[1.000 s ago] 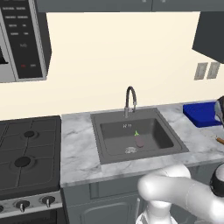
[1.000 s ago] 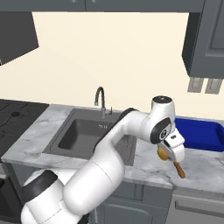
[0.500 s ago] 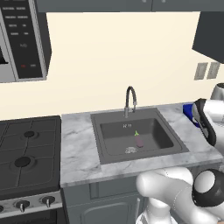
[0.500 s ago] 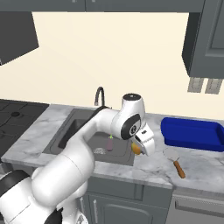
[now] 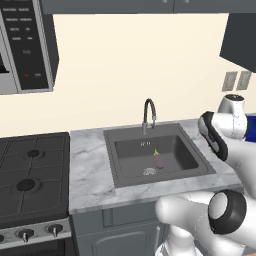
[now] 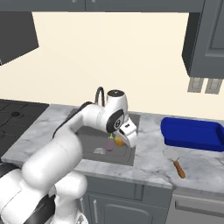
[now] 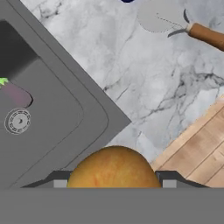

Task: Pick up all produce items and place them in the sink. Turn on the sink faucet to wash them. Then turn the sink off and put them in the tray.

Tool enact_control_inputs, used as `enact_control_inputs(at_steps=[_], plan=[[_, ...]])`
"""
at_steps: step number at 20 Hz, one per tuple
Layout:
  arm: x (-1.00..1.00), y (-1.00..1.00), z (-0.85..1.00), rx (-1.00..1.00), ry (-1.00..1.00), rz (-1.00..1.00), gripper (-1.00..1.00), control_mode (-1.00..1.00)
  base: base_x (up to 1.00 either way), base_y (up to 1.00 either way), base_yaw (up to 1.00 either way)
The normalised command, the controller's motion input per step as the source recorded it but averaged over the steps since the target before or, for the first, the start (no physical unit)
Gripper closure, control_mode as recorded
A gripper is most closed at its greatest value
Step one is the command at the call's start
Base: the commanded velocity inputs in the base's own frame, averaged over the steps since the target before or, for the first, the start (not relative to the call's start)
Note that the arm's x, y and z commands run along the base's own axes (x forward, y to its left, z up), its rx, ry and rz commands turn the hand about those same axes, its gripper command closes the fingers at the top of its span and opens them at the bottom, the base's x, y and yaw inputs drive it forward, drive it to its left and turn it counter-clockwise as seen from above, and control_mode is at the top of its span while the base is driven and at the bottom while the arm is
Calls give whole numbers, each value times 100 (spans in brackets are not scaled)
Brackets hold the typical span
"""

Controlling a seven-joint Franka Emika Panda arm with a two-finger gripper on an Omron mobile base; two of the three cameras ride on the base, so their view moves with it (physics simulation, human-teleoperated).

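Note:
My gripper is shut on the round yellow lemon-like fruit and hangs over the right front corner of the dark grey sink. In the hand view the fruit sits between my fingertips, above the counter just beside the sink corner. The purple eggplant with its green stem lies on the basin floor near the drain; the eggplant also appears in the hand view. The dark gooseneck faucet stands behind the basin. The blue tray rests on the counter to the right.
A wooden-handled round-bladed cutter lies on the marble counter in front of the tray. A stove stands left of the sink. Wall outlets sit above the tray. The wooden floor shows past the counter edge.
My arm has swung left from the counter near the tray to the sink's right edge, carrying the yellow fruit. The eggplant has stayed in the basin.

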Motion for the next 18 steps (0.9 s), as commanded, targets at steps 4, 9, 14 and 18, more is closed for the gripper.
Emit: enact_control_inputs(at_steps=[4,9,14,18], plan=[[48,39,-1,7,3,13,100,-100,0,0,0],[43,42,-9,6,1,13,100,-100,0,0,0],[34,38,-18,6,1,13,100,-100,0,0,0],[28,36,-32,4,0,13,100,-100,0,0,0]])
